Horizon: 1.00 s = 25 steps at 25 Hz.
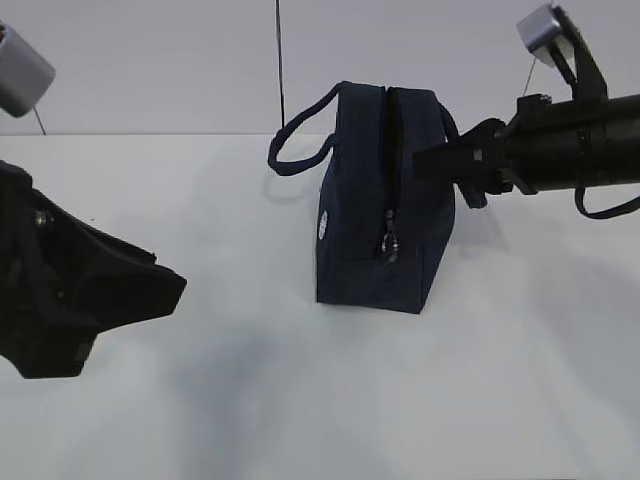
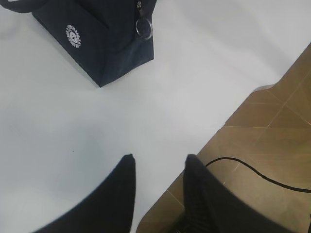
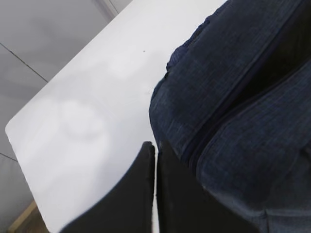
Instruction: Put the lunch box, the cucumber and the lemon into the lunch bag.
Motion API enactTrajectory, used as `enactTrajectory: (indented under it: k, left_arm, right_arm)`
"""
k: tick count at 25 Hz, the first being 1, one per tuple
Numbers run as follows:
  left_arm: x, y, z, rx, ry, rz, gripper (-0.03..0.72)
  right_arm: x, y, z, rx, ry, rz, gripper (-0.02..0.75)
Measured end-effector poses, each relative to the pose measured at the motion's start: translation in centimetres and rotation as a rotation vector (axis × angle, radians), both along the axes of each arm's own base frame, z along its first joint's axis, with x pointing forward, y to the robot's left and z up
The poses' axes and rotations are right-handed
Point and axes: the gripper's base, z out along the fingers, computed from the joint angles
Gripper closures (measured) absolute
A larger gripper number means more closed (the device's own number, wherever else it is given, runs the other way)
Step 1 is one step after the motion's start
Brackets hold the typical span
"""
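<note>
Fingers (image 2: pixel 121 194) of the left gripper (image 1: pixel 165 290) stand apart and empty over the near white table (image 1: pixel 300 400), whose edge gives onto brown floor tiles with a black cable (image 2: pixel 252 172). Farther back the navy lunch bag (image 1: pixel 360 240) stands upright mid-table, round white logo (image 2: pixel 73 36) low on its side, ring pull (image 2: pixel 144 26) hanging down its end; the zip looks open, though dimly. Beyond, the right gripper (image 3: pixel 156 184), pressed nearly closed, holds nothing beside the bag's top.

The right claw (image 3: pixel 155 150), fingers pressed together, sits beside the lunch bag (image 3: pixel 233 97).
</note>
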Motion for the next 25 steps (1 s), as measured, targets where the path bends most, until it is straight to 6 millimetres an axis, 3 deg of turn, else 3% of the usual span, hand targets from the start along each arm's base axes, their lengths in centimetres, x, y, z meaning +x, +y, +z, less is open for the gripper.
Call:
enactTrajectory:
  k: [10,13,15,17,25]
  left_arm:
    - [0.0,0.0,0.0,0.000,0.003,0.000,0.447]
    - [0.0,0.0,0.0,0.001,0.004,0.000,0.447]
    - [0.0,0.0,0.0,0.001,0.004,0.000,0.447]
    - [0.0,0.0,0.0,0.001,0.004,0.000,0.447]
    - [0.0,0.0,0.0,0.000,0.005,0.000,0.447]
  right_arm:
    - [-0.6,0.0,-0.5,-0.053,0.031,0.057,0.723]
    - [-0.9,0.1,-0.6,-0.057,0.073,0.087,0.566]
    - [-1.0,0.1,-0.7,-0.055,0.104,0.084,0.412]
    - [-1.1,0.1,-0.8,-0.040,0.142,0.072,0.323]
    - [0.1,0.3,-4.2,0.026,0.353,0.016,0.271]
